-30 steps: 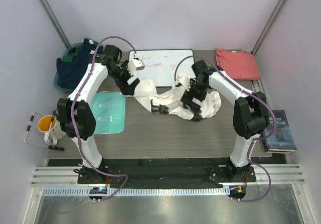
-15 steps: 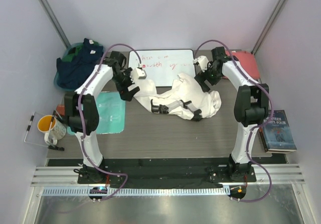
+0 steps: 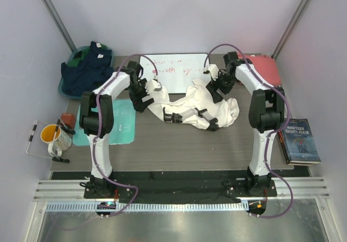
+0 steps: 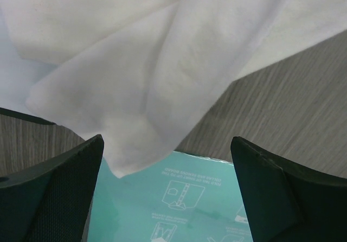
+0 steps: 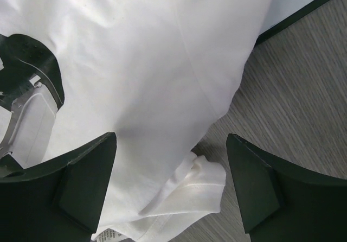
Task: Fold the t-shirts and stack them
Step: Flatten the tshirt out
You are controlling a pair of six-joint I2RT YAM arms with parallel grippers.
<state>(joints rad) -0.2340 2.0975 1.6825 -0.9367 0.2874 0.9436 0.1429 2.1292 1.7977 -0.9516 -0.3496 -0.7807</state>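
Two shirts: a white shirt (image 3: 203,103) is bunched in a heap in the middle of the table (image 3: 179,150). A salmon-red shirt (image 3: 268,71) lies flat at the far right corner, apart from the heap.
White shirt, edges: its far side lies against the near edge of the whiteboard (image 3: 179,65). Patches of black-and-grey print (image 3: 174,117) show along its near side.
White shirt, left end: in the left wrist view a corner of the cloth overlaps the teal board (image 4: 190,204).
Left gripper (image 4: 167,141): it is low over the left end of the heap with its fingers spread wide. Nothing is pinched, and the cloth corner lies below the gap.
Right gripper (image 5: 171,139): it is over the far right part of the heap with its fingers well apart. White cloth and a rolled hem lie underneath, unheld.
Contact: these angles do not show whether any fingertip touches the cloth, though they seem to sit just above it.
Left of the heap: a yellow mug (image 3: 51,136) stands by the table's left edge. Dark clothes (image 3: 84,68) are piled at the far left corner.
Right of the heap: a book (image 3: 300,140) lies at the table's right edge.
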